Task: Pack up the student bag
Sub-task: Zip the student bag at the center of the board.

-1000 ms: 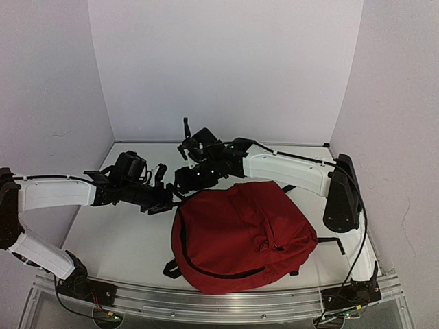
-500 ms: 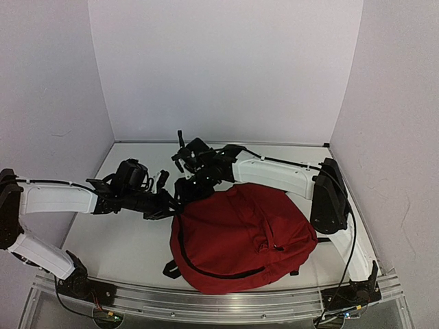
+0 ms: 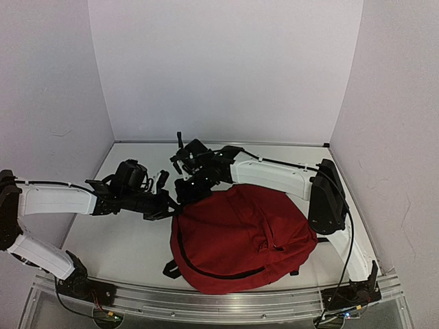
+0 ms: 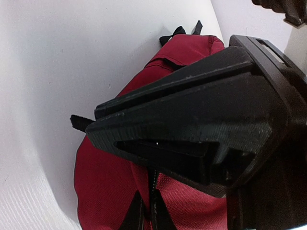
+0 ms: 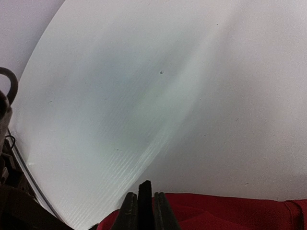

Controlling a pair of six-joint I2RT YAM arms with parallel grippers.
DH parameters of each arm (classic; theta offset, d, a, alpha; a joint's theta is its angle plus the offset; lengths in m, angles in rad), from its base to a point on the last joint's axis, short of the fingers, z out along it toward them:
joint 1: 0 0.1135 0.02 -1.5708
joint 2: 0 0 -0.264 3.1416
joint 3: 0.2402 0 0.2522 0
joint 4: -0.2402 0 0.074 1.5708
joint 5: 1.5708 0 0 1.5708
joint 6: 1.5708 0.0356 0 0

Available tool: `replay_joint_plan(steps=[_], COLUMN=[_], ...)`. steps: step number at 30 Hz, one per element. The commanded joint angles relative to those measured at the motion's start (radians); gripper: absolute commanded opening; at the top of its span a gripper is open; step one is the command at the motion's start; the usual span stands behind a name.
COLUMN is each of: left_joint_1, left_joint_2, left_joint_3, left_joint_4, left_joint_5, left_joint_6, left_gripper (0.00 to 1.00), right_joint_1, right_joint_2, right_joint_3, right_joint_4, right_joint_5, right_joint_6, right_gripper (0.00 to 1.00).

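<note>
The student bag (image 3: 240, 236), dark red with black zippers, lies flat on the white table right of centre. Both grippers meet at its far left corner. My left gripper (image 3: 169, 203) comes in from the left; in the left wrist view its jaws are shut over the black zipper line (image 4: 154, 188) on the red fabric (image 4: 105, 182). My right gripper (image 3: 184, 194) reaches over from the right. In the right wrist view its fingers (image 5: 128, 211) are shut on a thin black strip (image 5: 145, 194) at the bag's edge (image 5: 220, 211).
Loose black straps stick out at the bag's near left (image 3: 171, 269) and right (image 3: 330, 241). White walls close in the table on three sides. A metal rail (image 3: 219, 303) with the arm bases runs along the near edge.
</note>
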Motion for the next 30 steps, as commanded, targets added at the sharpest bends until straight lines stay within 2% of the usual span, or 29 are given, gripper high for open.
replay_joint_plan(steps=[1, 14, 23, 30], left_joint_1=[0.003, 0.004, 0.011, 0.078], left_joint_2=[-0.049, -0.095, -0.079, -0.076], left_joint_3=[0.002, -0.013, 0.007, 0.02], left_joint_4=[-0.04, -0.098, -0.139, -0.151], left_joint_5=[-0.055, -0.125, -0.151, -0.144], left_joint_6=[0.004, -0.08, -0.078, -0.074], left_gripper=[0.0, 0.0, 0.0, 0.0], right_joint_1=[0.003, 0.004, 0.003, -0.032], right_joint_2=[-0.042, -0.323, -0.398, -0.409], right_joint_3=[-0.005, -0.348, -0.463, -0.481], right_joint_4=[0.026, 0.213, 0.214, 0.169], right_joint_5=[0.105, 0.534, 0.781, 0.861], right_joint_6=[0.035, 0.156, 0.17, 0.155], right_gripper=[0.0, 0.0, 0.0, 0.0])
